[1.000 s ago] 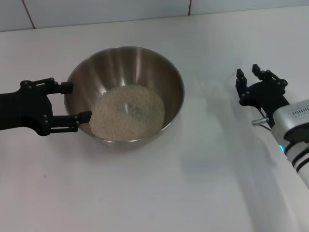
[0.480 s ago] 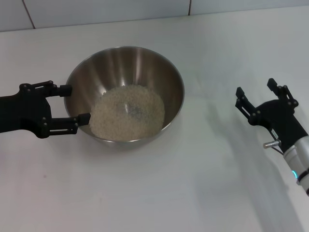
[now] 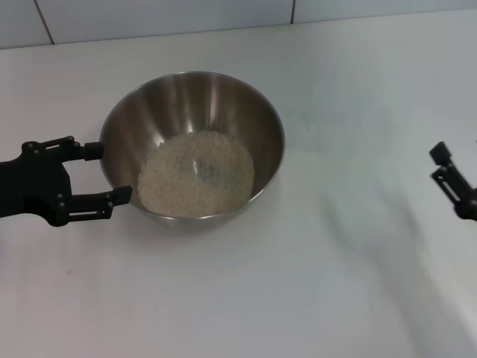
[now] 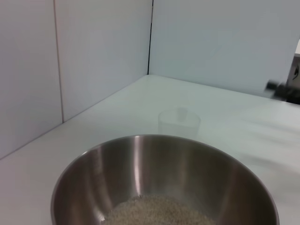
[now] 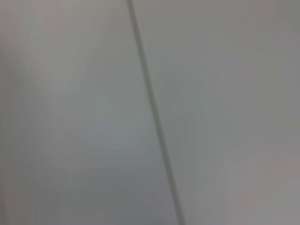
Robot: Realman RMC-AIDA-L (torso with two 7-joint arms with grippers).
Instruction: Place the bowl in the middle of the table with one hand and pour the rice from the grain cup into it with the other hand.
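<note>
At the head view's right edge, right gripper (image 3: 455, 181) is cut off, state unclear; left gripper (image 3: 104, 173) spread beside bowl (image 3: 192, 93).

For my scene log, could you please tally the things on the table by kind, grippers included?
Steel bowl, holding rice: 1
Clear grain cup, seen in the left wrist view: 1
Black grippers: 2, the left gripper beside the bowl, the right gripper at the table's right edge
Total: 4

One bowl (image 3: 192, 145), one rice heap (image 3: 196, 173), one grain cup (image 4: 179, 123), two grippers: left (image 3: 95, 175), right (image 3: 449, 175).
</note>
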